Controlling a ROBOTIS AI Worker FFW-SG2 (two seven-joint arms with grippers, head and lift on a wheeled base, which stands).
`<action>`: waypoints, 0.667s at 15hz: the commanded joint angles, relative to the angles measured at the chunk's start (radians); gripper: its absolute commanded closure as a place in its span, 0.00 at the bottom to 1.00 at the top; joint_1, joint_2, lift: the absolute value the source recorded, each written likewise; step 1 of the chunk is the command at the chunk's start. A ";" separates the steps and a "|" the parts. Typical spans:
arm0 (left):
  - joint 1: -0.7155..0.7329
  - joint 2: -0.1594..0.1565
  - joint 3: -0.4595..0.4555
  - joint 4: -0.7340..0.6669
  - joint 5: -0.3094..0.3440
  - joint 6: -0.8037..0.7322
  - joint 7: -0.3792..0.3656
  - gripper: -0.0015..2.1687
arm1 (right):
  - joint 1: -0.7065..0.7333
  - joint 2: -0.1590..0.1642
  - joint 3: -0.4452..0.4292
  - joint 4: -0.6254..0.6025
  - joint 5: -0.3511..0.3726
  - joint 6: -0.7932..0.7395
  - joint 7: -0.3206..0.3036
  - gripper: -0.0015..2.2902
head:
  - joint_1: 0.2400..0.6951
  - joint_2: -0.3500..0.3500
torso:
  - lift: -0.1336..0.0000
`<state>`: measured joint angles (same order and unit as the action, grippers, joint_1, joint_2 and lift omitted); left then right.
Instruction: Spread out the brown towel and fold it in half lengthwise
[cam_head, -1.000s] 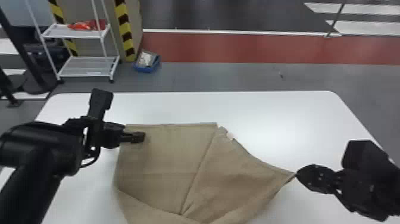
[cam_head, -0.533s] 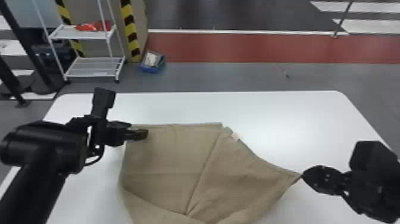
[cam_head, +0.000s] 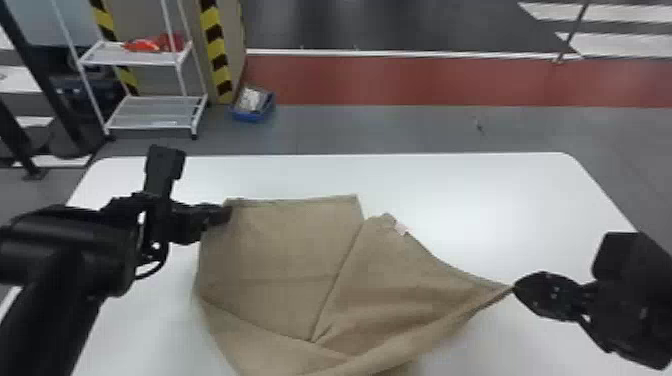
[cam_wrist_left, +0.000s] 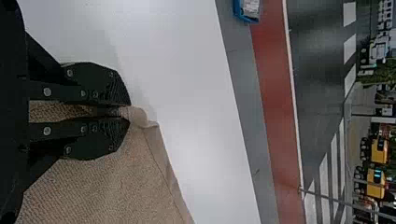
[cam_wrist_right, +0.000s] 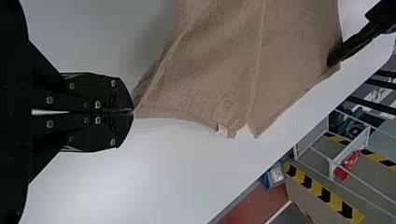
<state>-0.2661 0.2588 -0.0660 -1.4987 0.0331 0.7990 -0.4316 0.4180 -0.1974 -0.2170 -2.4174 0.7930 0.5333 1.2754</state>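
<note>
1. Working on a white counter (cam_head: 500, 200), with its far edge well beyond the cloth.
2. Only partly spread on it: the brown towel (cam_head: 285, 245), crossed by slanting folds at the middle and running out past the head view's bottom edge. Could bunch or skew along those folds under uneven pull, and so end in a crooked lengthwise half.
3. Clamped on the towel's far left corner: the left gripper (cam_wrist_left: 126, 111), with cloth pinched between its fingers and slightly puckered at the tips. Could drag the whole towel across, if pulled against before freeing the folded layers.
4. Closed on just the point of the right-hand corner: the right gripper (cam_wrist_right: 133, 112), drawing the cloth to a taut peak. Might lose hold under a hard tug, owing to so thin a bite.
5. Attached at the far edge, near the notch between layers: a small white label (cam_head: 401, 228). Could get tucked under by a rolled edge.
</note>
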 joint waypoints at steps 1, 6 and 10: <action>0.031 0.000 0.055 -0.098 0.010 0.026 -0.004 0.99 | -0.027 0.001 -0.068 0.009 -0.044 -0.003 -0.027 0.61 | 1.00 0.47 | 0.07; 0.087 0.007 0.241 -0.186 0.067 0.148 0.014 0.99 | -0.041 0.023 -0.263 0.015 -0.120 -0.006 -0.018 0.61 | 1.00 0.43 | 0.07; 0.196 0.011 0.325 -0.259 0.084 0.151 0.068 0.99 | 0.005 0.053 -0.423 0.037 -0.181 -0.049 0.007 0.61 | 1.00 0.44 | 0.07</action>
<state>-0.1135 0.2685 0.2312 -1.7232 0.1112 0.9476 -0.3706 0.4049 -0.1543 -0.5850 -2.3850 0.6337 0.4979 1.2776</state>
